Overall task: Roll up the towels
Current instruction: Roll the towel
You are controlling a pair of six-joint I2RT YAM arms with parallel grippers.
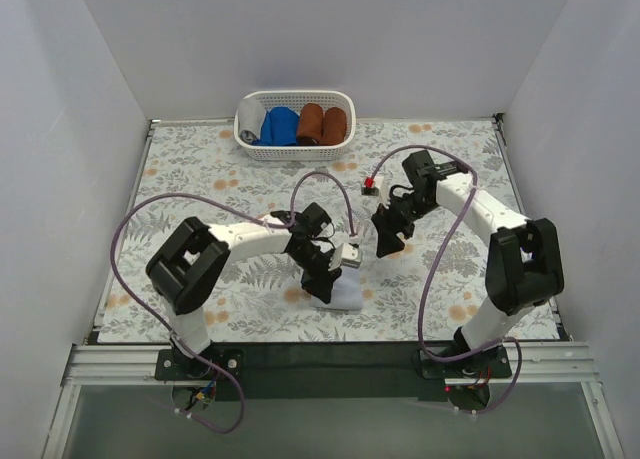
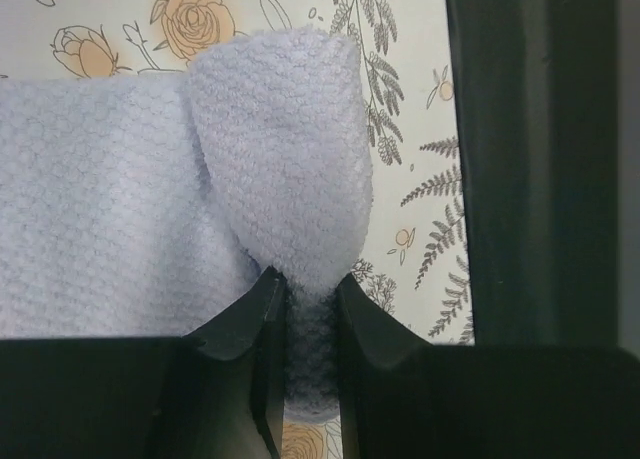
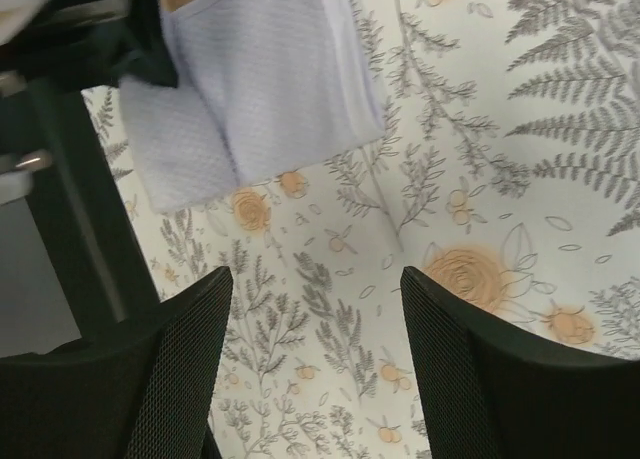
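A pale lavender towel (image 1: 343, 293) lies folded on the floral table cover near the front middle. My left gripper (image 1: 322, 282) is down on its left side. In the left wrist view the left gripper (image 2: 312, 291) is shut on a pinched-up fold of the lavender towel (image 2: 275, 129), with the rest spread flat to the left. My right gripper (image 1: 388, 243) hovers to the right of the towel, apart from it. In the right wrist view the right gripper (image 3: 315, 304) is open over bare cover, with the towel (image 3: 270, 79) ahead of it. A grey towel (image 1: 247, 120) sits at the basket's left end.
A white basket (image 1: 296, 155) at the back middle also holds a bright blue cloth (image 1: 279, 126) and two rust-brown rolls (image 1: 322, 124). White walls close in the table on three sides. The left arm (image 3: 70, 39) shows dark at the upper left of the right wrist view.
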